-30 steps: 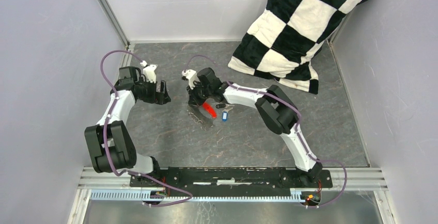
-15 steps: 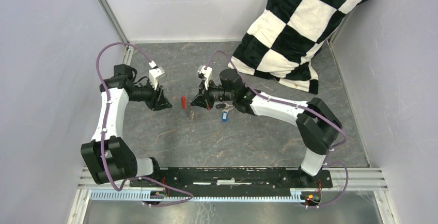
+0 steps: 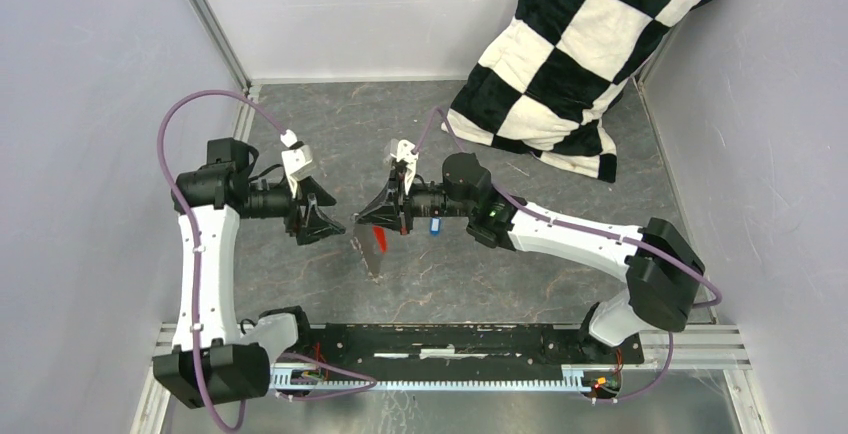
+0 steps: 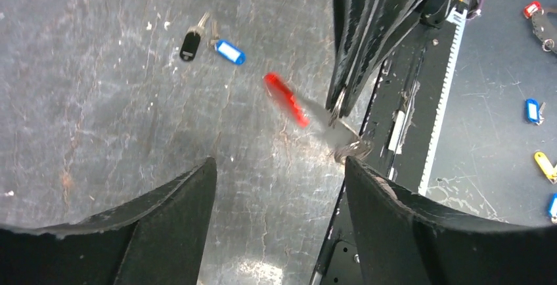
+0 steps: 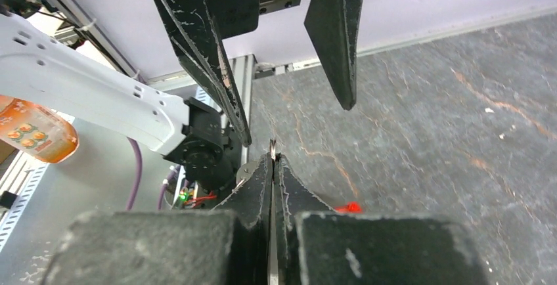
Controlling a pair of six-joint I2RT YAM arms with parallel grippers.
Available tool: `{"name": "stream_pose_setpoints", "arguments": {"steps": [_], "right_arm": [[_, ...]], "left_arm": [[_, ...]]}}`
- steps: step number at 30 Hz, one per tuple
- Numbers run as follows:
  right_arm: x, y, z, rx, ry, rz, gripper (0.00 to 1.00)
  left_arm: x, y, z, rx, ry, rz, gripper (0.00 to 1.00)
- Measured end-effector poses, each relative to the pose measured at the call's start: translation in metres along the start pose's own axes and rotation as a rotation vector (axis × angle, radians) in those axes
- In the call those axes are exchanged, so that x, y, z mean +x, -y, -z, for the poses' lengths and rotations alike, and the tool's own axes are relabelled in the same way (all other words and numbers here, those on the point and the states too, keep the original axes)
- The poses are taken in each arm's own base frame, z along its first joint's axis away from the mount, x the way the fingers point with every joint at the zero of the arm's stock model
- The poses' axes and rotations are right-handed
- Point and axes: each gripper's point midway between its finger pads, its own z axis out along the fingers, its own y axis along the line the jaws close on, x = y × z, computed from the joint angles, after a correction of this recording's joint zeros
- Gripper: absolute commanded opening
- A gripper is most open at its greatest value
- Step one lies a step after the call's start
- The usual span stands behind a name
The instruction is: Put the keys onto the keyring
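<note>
My right gripper (image 3: pixel 362 219) is shut on the thin grey keyring (image 5: pixel 272 148) and holds it above the floor. The ring's red tag (image 3: pixel 379 240) hangs below it. The tag also shows in the left wrist view (image 4: pixel 287 100) and in the right wrist view (image 5: pixel 348 207). My left gripper (image 3: pixel 320 222) is open and empty. It faces the right gripper's tips (image 4: pixel 341 94) from a short way to the left. The black key (image 4: pixel 190 43) and the blue key (image 4: pixel 230 52) lie together on the floor. In the top view only the blue key (image 3: pixel 434 225) shows, by the right arm.
A black-and-white checkered cushion (image 3: pixel 560 54) leans in the back right corner. Grey walls close in both sides and the back. The black base rail (image 3: pixel 450 339) runs along the near edge. Beyond the rail, several spare key tags (image 4: pixel 533 110) lie on a lower surface.
My right gripper has lifted the keyring off the floor and turned level, pointing left. My left gripper has swung round to face it. The keys have not moved.
</note>
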Motion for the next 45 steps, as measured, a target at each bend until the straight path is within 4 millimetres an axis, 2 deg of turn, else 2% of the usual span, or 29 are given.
{"name": "stream_pose_setpoints", "arguments": {"steps": [3,7,18,19,22,24,30,38,39,40,45], "right_arm": [[-0.01,-0.013,0.0,-0.022,0.025,0.019,0.0],[-0.017,-0.023,0.0,-0.037,0.04,0.034,0.0],[-0.006,-0.033,0.006,-0.058,-0.019,0.045,0.0],[-0.006,-0.034,0.006,-0.062,-0.022,0.045,0.0],[-0.006,-0.04,0.009,-0.079,-0.031,0.051,0.0],[-0.005,-0.044,0.011,-0.092,-0.04,0.061,0.0],[-0.008,-0.046,0.021,-0.08,-0.057,0.102,0.0],[-0.019,-0.039,0.031,-0.019,-0.046,0.159,0.0],[-0.02,-0.038,0.032,-0.014,-0.047,0.162,0.0],[-0.02,-0.037,0.032,-0.009,-0.049,0.163,0.0],[-0.019,-0.035,0.032,0.004,-0.053,0.169,0.0]], "left_arm": [[-0.014,0.014,0.004,0.008,0.039,-0.043,0.63],[-0.026,0.021,0.003,0.039,0.065,-0.068,0.44],[-0.036,0.05,-0.005,0.133,0.06,-0.175,0.37],[-0.039,0.053,-0.005,0.138,0.063,-0.194,0.4],[-0.042,0.058,-0.005,0.148,0.067,-0.231,0.59],[-0.043,0.057,-0.006,0.144,0.064,-0.242,0.67],[-0.037,0.055,-0.006,0.13,0.026,-0.245,0.75],[-0.036,0.065,-0.007,0.164,0.016,-0.262,0.83],[-0.037,0.068,-0.008,0.174,0.016,-0.269,0.96],[-0.037,0.07,-0.008,0.18,0.018,-0.272,0.99],[-0.044,0.071,-0.01,0.171,0.034,-0.218,1.0]]}}
